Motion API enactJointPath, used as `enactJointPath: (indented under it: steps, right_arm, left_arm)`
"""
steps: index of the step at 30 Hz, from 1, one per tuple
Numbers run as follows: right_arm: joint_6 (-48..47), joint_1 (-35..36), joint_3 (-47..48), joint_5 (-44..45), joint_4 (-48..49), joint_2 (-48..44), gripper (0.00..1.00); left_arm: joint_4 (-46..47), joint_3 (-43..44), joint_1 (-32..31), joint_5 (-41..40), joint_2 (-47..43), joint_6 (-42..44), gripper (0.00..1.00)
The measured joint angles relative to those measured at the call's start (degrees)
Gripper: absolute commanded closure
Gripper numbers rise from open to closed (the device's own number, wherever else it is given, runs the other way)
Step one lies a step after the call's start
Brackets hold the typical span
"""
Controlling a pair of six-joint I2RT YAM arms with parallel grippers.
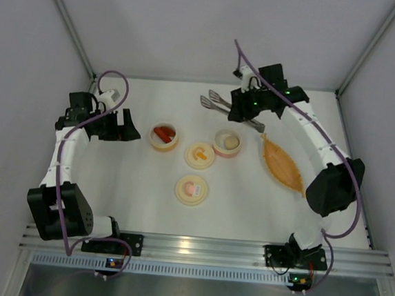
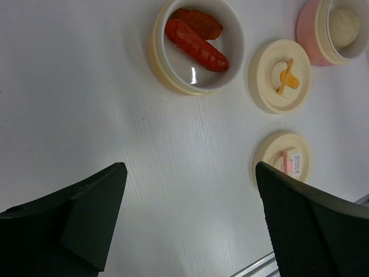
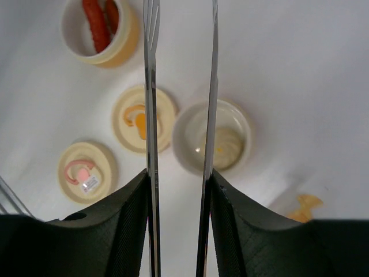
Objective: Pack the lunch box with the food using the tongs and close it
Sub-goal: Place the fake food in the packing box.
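Right gripper (image 3: 179, 184) was clamped on the tongs (image 3: 151, 104). Both slim arms ran out between its jaws with a gap between them, not squeezed together. From overhead, the tong tips pointed over the far side of the table (image 2: 69, 86), beyond the pots. Left gripper (image 2: 190, 167) hung over bare table with jaws spread wide and nothing in them.

Food was in the pots: a red sausage and a lumpy orange-brown piece (image 2: 196, 45) in the yellow pot (image 2: 155, 57), and the cream-white ball (image 3: 226, 148) in the pink pot (image 2: 308, 34). Both pots stood open. The orange-handled lid (image 1: 200, 155) lay flat between the pots and a little nearer the arms. The pink-handled lid (image 1: 192, 189) lay nearer again, apart from it.

Judgement: packing looked done and the closing step was due. The next move probably called for parking the tongs, perhaps on the orange boat-shaped tray (image 1: 284, 166) beside the right arm. Each lid would then need lifting by its small handle and seating squarely on a rim. Which lid fitted which pot was a guess from colour only.

Hard to make out:
- The tong tips ran off the top of the wrist view and were tiny overhead, so I could not tell whether they touched the table. They looked empty.
- The near end of the tray was covered by the right arm.
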Motion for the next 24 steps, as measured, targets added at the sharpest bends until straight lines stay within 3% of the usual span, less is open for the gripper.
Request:
enactJointPath:
  steps: [7, 14, 18, 24]
  right_arm:
    - [-4.57, -21.84, -10.32, 0.59, -1.57, -9.92, 0.59]
    - [-9.64, -39.74, -16.81, 2.82, -2.62, -10.91, 0.59]
    - [-10.99, -44.3, -19.37, 3.78, -2.12, -9.22, 0.59]
    - [-11.8, -44.78, -21.88, 4.98, 1.14, -3.65, 0.6]
  left_arm:
    - [0.96, -0.07, 0.02, -1.73, -3.48, -0.17, 0.02]
    - [1.7, -0.09, 0.02, -1.92, -3.54, -1.31, 0.02]
    - [2.4, -0.09, 0.02, -2.08, -3.3, -2.08, 0.02]
    - [2.8, -0.09, 0.02, -2.82, -2.01, -2.38, 0.02]
